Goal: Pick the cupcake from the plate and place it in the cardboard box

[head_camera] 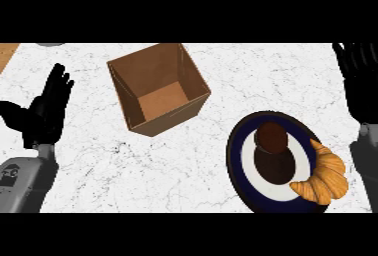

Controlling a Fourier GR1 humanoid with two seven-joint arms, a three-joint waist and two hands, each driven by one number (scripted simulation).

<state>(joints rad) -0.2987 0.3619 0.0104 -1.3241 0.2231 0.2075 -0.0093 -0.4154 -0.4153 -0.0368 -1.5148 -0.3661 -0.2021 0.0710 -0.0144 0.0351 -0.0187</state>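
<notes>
A dark brown cupcake (272, 138) stands on a dark blue plate with a white centre (240, 160) at the lower right of the counter. The open cardboard box (159, 90) sits to the upper left of the plate, its inside bare. My right hand (362, 80) is at the right edge, above and to the right of the plate, fingers straight and apart from the cupcake. At the left edge my left hand (43, 110) rests open with its fingers up, holding nothing.
A golden croissant (325, 177) lies on the plate's right rim, beside the cupcake. A wooden surface corner (6, 52) shows at the top left, and a grey object (50, 44) peeks in at the top edge. White marble counter lies between box and left hand.
</notes>
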